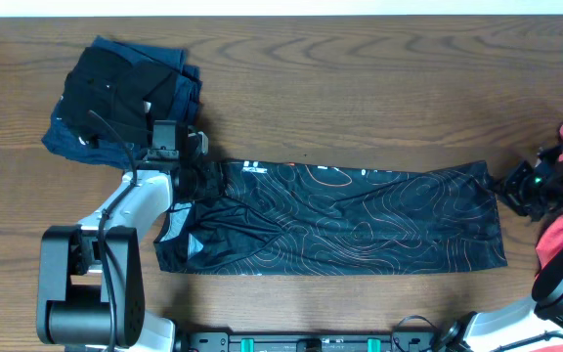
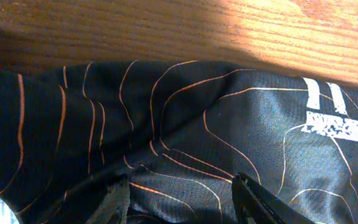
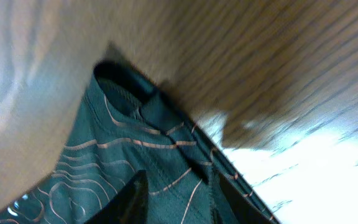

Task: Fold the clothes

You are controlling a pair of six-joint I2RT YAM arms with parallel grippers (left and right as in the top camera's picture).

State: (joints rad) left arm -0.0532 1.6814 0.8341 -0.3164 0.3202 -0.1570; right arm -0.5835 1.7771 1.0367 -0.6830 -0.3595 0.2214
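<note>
Shirt (image 1: pixel 360 220), black, orange contour lines, white lettering (image 2: pixel 337 121) unreadable

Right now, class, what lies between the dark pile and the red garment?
The black shirt, stretched out long on the table, fills most of that stretch, with bare wood around it. The overhead view shows this.

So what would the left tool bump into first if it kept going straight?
Most likely the black shirt: the left tool points right at its cloth, which fills the wrist view ahead. Bare wooden table comes only beyond it.
</note>
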